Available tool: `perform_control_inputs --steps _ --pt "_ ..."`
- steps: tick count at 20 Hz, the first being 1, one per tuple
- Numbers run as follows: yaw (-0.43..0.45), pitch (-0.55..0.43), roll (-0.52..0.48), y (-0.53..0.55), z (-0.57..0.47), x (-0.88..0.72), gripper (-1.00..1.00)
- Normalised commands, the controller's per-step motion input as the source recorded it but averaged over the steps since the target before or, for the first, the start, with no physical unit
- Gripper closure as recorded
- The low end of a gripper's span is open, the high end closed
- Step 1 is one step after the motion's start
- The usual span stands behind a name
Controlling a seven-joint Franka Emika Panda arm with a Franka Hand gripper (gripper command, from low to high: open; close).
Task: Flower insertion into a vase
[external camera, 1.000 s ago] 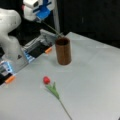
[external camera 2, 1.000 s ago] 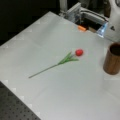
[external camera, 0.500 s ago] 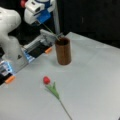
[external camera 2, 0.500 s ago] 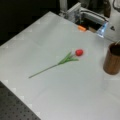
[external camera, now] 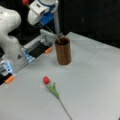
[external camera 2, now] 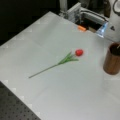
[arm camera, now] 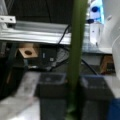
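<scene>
The dark brown vase [external camera: 63,51] stands upright on the white table, also at a front view's right edge [external camera 2: 112,61]. My gripper [external camera: 43,22] hangs up and to the left of the vase, shut on the green stem of a flower [external camera: 51,31]. That flower is tilted, its red head [external camera: 25,1] at the top and its lower end at the vase's rim. In the wrist view the stem [arm camera: 77,50] runs upright between my two dark fingers [arm camera: 51,83]. A second red flower [external camera: 46,80] [external camera 2: 79,52] lies flat on the table, in front of the vase.
The white robot base [external camera: 11,37] and a metal rail with orange tabs [external camera: 40,47] stand at the table's back edge behind the vase. A dark perforated board [external camera 2: 15,110] borders the table at a front view's bottom left.
My gripper with the held flower has turned slightly in place. The flower on the table and the vase have not moved.
</scene>
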Motion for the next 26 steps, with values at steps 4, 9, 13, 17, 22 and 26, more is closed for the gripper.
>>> perform_control_inputs --steps 4,9,13,17,22,26 --pt "0.082 0.613 -0.039 -0.02 0.15 0.47 1.0" --pt "0.084 0.533 -0.039 -0.05 0.09 0.44 1.0" --pt "0.082 0.412 -0.053 -0.06 0.04 0.34 1.0" --pt "0.105 0.163 -0.105 -0.06 -0.04 0.28 1.0" --pt "0.091 0.016 -0.143 -0.08 -0.2 0.35 1.0" --pt "0.036 0.003 -0.157 -0.03 -0.26 0.4 1.0"
